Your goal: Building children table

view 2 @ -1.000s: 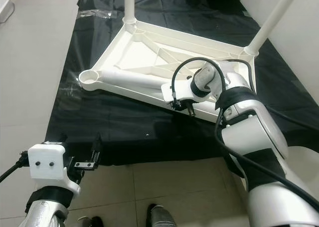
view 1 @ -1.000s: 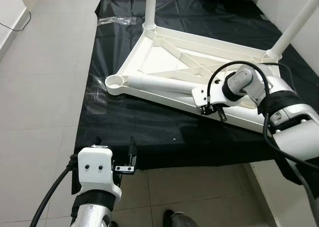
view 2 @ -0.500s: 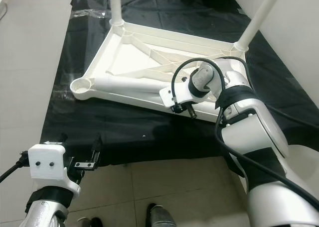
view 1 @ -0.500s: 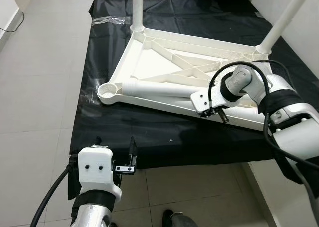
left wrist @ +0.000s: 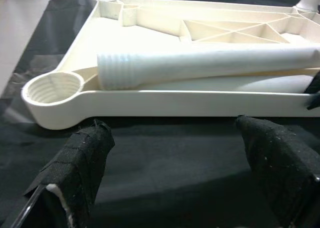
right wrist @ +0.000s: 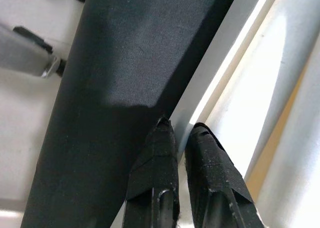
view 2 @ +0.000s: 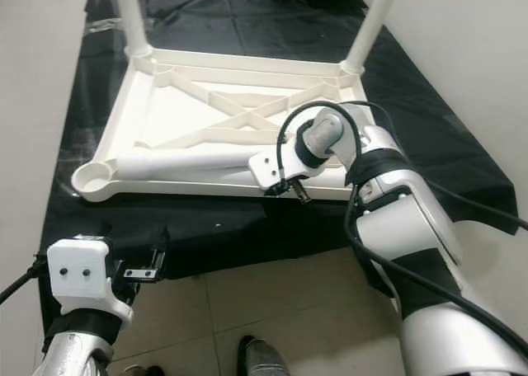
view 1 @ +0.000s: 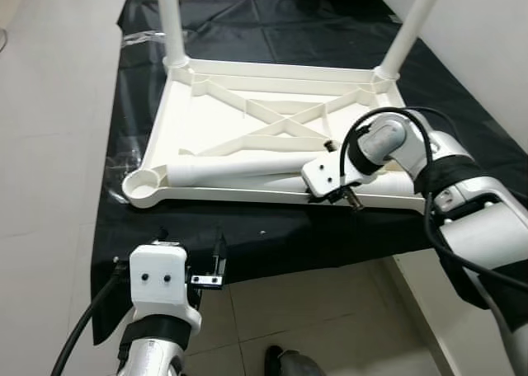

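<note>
A white children's table top lies upside down on a black cloth. Two white legs stand upright in its far corners, one on the left and one on the right. A loose leg lies inside the frame along the near rim, its threaded end beside the empty corner socket. My right gripper is at the near rim, shut on the rim's edge. Above the cloth's front left part, my left gripper hangs open, apart from the table.
A white wall runs close along the right side of the cloth. Pale tiled floor lies to the left and in front. Crumpled clear plastic sits at the cloth's far left corner. A dark shoe shows at the bottom.
The table top has swung round with my right gripper on its near rim, so it now lies square to the cloth. The view has shifted too. My left arm has stayed put.
</note>
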Controlling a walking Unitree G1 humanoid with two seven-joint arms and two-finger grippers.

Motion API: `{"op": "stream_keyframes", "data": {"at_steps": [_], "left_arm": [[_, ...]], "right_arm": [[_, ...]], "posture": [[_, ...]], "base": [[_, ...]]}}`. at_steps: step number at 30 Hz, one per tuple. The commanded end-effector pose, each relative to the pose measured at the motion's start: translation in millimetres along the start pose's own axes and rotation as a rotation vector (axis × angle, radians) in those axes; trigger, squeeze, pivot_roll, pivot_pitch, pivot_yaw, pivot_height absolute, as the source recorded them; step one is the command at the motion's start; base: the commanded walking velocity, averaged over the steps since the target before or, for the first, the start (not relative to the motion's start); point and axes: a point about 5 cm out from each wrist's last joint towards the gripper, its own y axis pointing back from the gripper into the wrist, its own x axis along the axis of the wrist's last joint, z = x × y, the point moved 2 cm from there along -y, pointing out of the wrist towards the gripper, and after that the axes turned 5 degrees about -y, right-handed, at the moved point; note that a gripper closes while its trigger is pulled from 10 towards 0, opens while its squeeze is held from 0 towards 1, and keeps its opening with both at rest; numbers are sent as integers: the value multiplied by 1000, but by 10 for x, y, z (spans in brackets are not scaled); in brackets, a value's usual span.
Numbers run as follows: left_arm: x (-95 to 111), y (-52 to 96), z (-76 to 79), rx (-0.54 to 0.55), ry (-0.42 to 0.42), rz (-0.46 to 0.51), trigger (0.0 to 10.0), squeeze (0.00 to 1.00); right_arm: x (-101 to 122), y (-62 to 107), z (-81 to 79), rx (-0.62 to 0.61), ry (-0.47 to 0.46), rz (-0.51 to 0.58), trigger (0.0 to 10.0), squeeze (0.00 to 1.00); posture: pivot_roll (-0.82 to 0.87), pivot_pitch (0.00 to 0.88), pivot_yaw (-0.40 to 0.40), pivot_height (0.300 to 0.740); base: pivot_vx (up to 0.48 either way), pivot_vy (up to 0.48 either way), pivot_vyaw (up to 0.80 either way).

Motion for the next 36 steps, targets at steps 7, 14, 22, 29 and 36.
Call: {"op": "stream_keyframes", "data": {"at_steps": [7, 14, 22, 29, 36], "left_arm": [[-82, 48, 192, -64, 30, -38, 10000, 0], [-91, 47, 183, -65, 26, -37, 10000, 0], [-94, 44, 198, -71, 27, -36, 10000, 0], [-102, 48, 196, -70, 25, -38, 10000, 0], [-98, 54, 192, -67, 25, -38, 10000, 0]], "right_arm": [[203, -445, -144, 112, 101, 40, 0, 0], [265, -468, -18, 7, 9, 84, 10000, 0], [298, -445, 18, 13, -98, 147, 10000, 0], [413, -450, 105, 4, -182, 223, 10000, 0], [507, -493, 183, -11, -238, 236, 9608, 0]], "posture": [[-46, 261, -81, 740], [-40, 253, -79, 740], [-46, 245, -76, 740], [-46, 245, -76, 740], [-40, 253, -78, 740]], "base": [[0, 0, 0], [0, 0, 0], [0, 0, 0], [0, 0, 0], [0, 0, 0]]}}
